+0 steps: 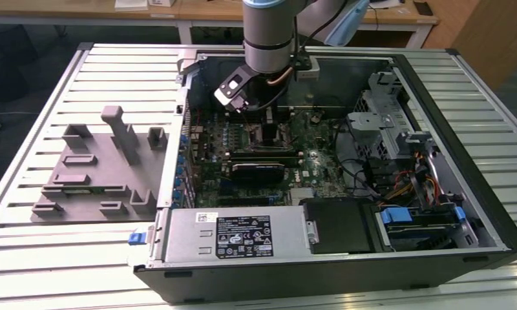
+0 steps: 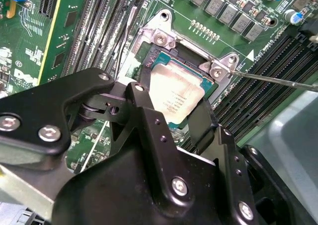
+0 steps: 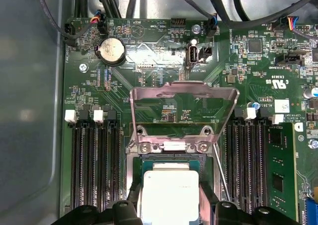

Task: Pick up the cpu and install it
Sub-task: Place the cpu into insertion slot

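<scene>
- I see the black gripper lowered inside the open black computer case, above the green motherboard.
- In both wrist views the small flat square cpu with its silvery-grey metal top sits between the two black fingers, which press against its opposite edges.
- The cpu lies within the frame of the square motherboard socket; I cannot tell whether it is fully seated or just above it.
- The socket's thin metal load plate stands tilted open behind the cpu.
- A thin metal lever rod sticks out beside the socket.
- On the exterior view's left, a grey plastic fixture tray rests on the slatted metal worktop, beside the case.
</scene>
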`<action>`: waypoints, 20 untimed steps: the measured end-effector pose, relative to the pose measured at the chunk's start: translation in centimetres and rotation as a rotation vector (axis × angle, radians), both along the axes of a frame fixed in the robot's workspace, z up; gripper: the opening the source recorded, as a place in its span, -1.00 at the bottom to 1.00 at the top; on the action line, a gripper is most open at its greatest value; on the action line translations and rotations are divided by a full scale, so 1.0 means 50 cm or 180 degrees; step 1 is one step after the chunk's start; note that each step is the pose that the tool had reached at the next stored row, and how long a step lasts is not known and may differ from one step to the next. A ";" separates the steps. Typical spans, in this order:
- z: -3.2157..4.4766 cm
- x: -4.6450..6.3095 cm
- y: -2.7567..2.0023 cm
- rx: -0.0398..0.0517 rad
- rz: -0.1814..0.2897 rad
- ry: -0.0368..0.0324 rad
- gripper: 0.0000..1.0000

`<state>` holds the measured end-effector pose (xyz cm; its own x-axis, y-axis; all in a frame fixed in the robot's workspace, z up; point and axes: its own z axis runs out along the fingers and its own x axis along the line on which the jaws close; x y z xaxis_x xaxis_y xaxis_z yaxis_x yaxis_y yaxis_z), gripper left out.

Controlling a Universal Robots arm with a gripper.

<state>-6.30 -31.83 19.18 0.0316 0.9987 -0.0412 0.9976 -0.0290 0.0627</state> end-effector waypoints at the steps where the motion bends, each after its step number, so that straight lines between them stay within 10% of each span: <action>1: 0.000 0.000 0.0000 -0.0001 0.0000 0.0000 0.08; 20: 0.004 0.004 -0.0026 -0.0028 -0.0054 0.0000 0.08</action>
<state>-6.09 -31.96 19.40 0.0487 0.9976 -0.0499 0.9970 -0.0455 0.0631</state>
